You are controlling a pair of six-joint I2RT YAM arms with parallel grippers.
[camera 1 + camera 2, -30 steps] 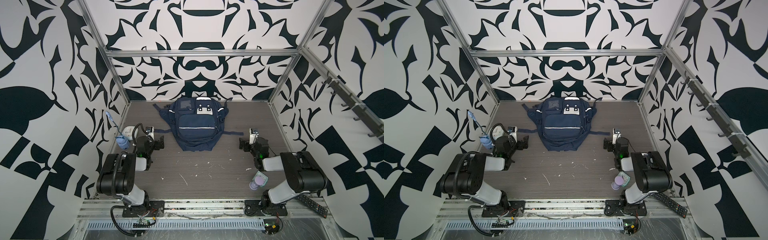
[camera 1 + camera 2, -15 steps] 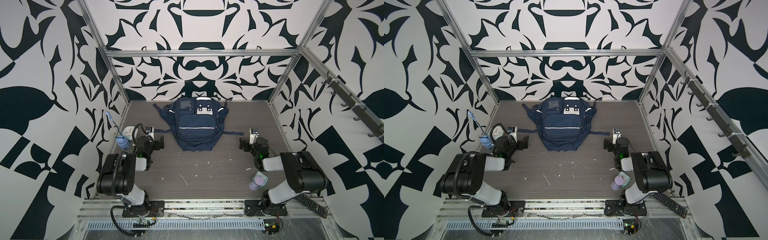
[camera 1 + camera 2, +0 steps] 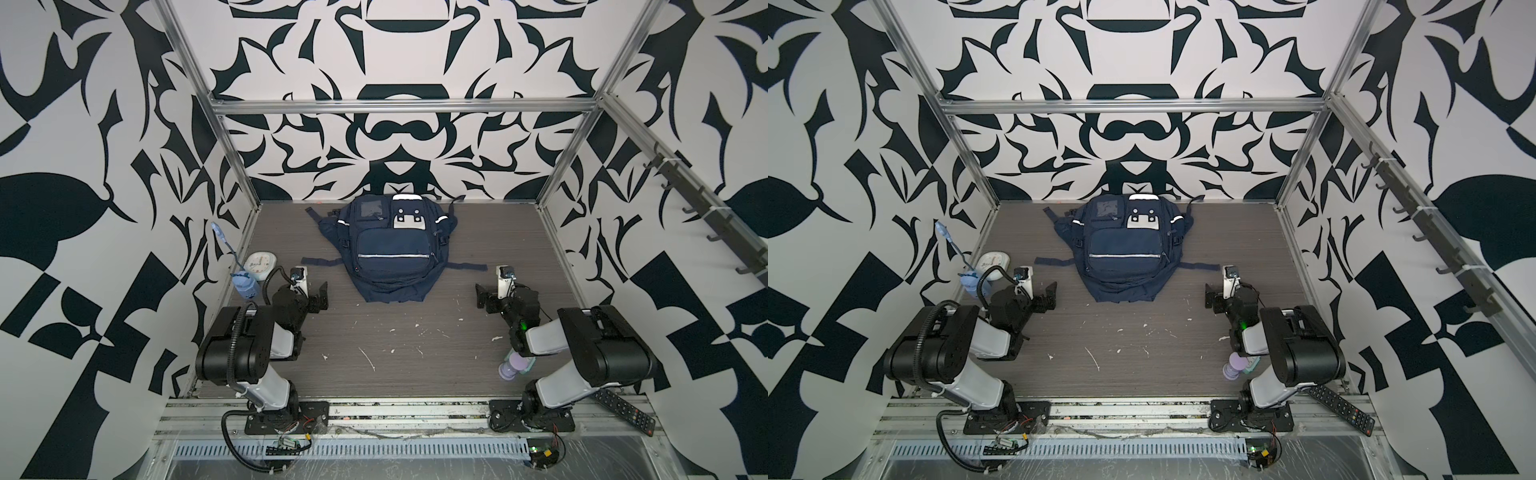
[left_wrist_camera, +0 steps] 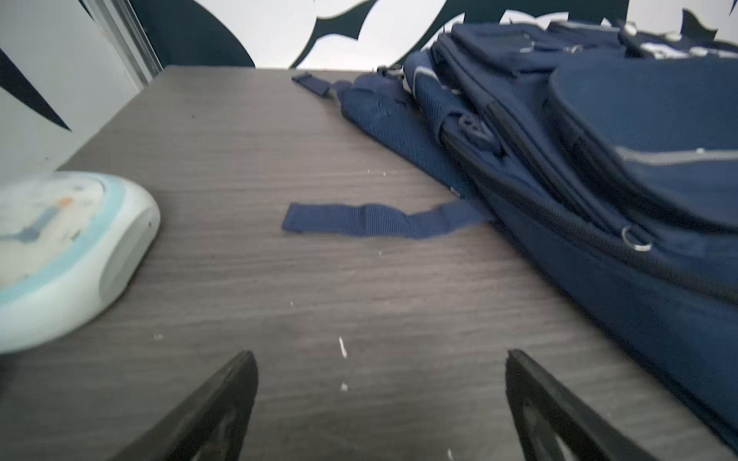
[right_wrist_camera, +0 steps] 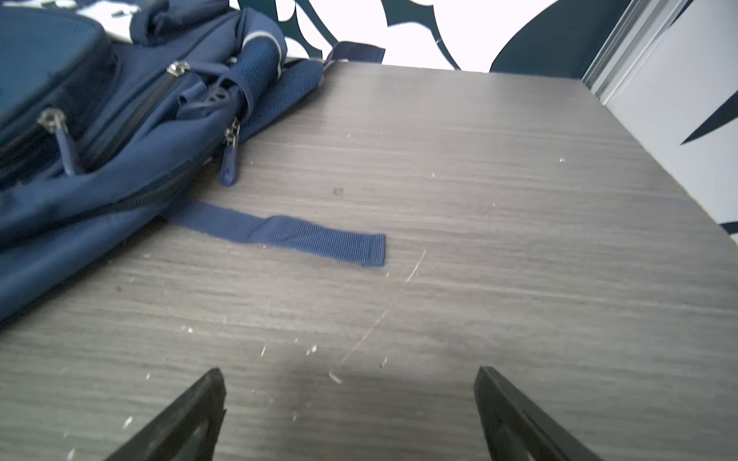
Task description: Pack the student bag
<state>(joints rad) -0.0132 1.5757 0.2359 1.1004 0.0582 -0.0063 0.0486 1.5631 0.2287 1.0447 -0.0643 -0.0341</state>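
Currently the student bag (image 3: 390, 249) lies flat, front face up, ahead of and between both grippers, touching neither; its long axis runs away from the fingers, bottom end farthest; left gripper (image 4: 379, 355) and right gripper (image 5: 350, 370) stand wide, empty; each wrist view crops the bag; its back panel is hidden.

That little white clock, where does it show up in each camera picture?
In a top view: clock at the table's left edge.
In a top view: clock at that same left edge.
Left wrist view: clock close up, a loose strap between it and the backpack.
Right wrist view: not in it.
Shared landmark: the backpack.
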